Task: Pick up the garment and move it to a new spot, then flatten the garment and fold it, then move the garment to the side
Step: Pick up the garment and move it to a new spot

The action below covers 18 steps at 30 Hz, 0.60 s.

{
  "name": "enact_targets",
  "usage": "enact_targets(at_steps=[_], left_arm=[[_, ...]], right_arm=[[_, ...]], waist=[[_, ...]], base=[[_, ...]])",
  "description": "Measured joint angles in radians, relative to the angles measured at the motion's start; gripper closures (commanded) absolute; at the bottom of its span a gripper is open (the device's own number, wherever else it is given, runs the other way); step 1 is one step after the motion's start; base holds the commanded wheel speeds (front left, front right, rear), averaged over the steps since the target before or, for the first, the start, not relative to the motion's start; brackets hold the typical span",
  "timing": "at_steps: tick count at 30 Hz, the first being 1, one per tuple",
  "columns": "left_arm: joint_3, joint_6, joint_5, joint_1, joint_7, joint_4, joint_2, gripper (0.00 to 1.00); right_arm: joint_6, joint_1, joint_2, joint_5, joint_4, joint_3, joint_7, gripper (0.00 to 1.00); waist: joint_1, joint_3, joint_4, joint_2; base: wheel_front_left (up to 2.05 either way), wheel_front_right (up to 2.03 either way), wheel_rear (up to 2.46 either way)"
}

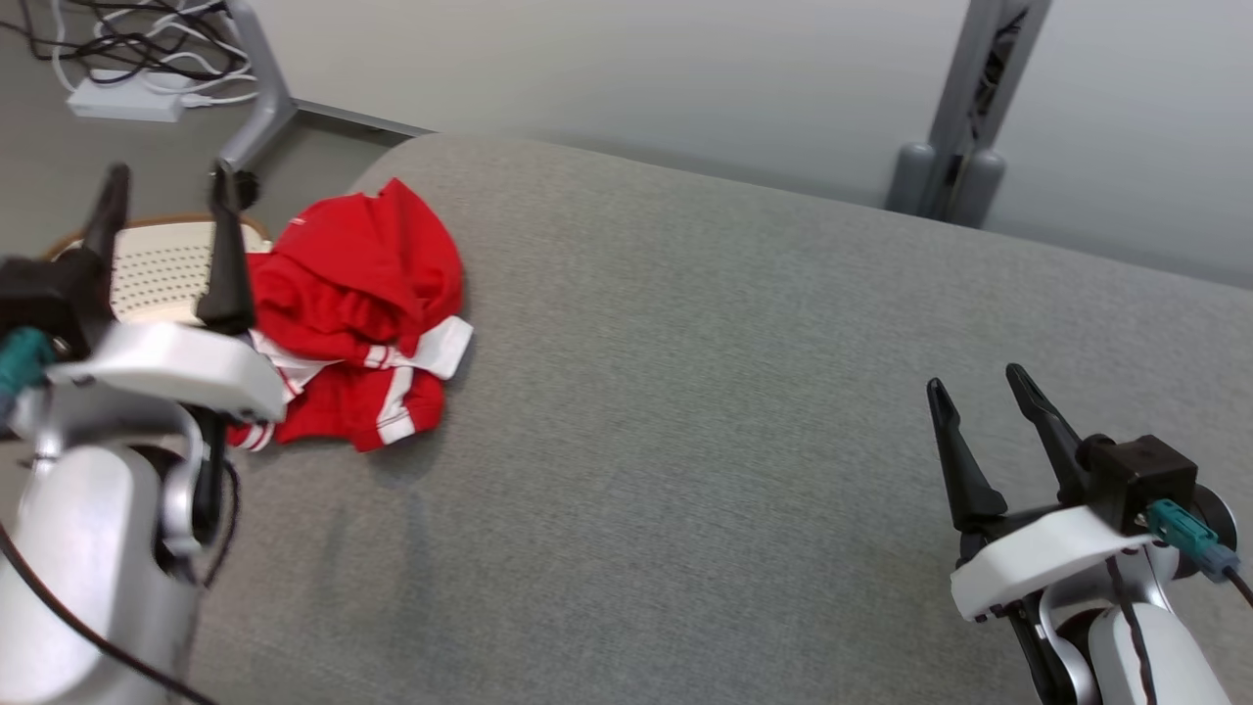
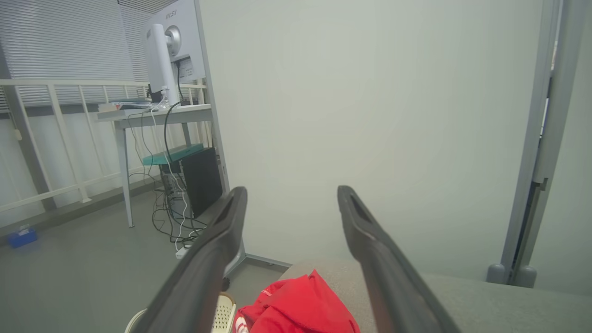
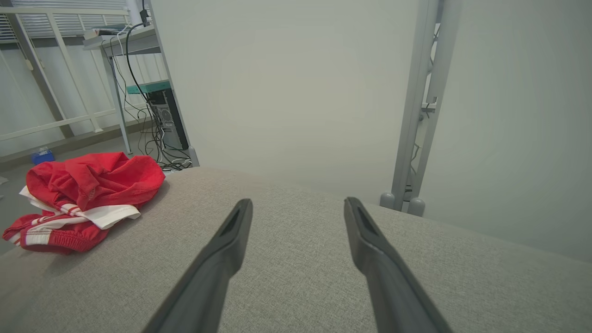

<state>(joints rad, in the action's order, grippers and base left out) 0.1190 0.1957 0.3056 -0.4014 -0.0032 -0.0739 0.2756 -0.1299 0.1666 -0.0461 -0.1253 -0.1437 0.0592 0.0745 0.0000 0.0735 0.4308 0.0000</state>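
Lying in a crumpled heap near the far left corner of the grey cloth-covered counter [image 1: 685, 392], the red garment [image 1: 362, 294] shows white bands and trim along its folded lower edges. Its left side reaches the counter's edge and is partly hidden behind the left arm in the head view. The left pincer [image 1: 168, 191] hovers at that same corner with its two dark fingers spread wide and nothing between them. In the left wrist view the left pincer [image 2: 292, 189] points toward the pale wall, with the garment [image 2: 300, 305] low between the finger bases. Just beyond the counter's left edge sits a cream perforated basket [image 1: 162, 274] with a wooden rim. The right pincer [image 1: 974, 380] rests above the near right part of the counter, well apart from the garment, with its fingers also spread wide and empty. From the right wrist view the right pincer [image 3: 298, 201] aims across bare grey cloth, and the garment [image 3: 88, 185] lies far off to the left. A white power strip [image 1: 127, 98] with tangled cables lies on the floor behind.
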Motion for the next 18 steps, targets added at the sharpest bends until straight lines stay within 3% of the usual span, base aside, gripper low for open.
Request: enact_targets(at_steps=[11,18], left_arm=[[-0.026,-0.129,0.1,-0.235,0.095,-0.497,0.059,0.0],[-0.036,-0.176,0.142,-0.329,0.141,-0.778,0.069,0.0]], right_arm=[[0.0,0.042,-0.001,0.024,0.025,0.021,-0.019,0.0],[0.0,0.076,-0.005,0.028,0.03,0.046,-0.021,0.0]], waist=[[0.0,0.097,-0.145,0.0],[-0.0001,0.182,-0.223,0.0]], base=[[0.0,0.0,0.0],[0.0,0.0,0.0]])
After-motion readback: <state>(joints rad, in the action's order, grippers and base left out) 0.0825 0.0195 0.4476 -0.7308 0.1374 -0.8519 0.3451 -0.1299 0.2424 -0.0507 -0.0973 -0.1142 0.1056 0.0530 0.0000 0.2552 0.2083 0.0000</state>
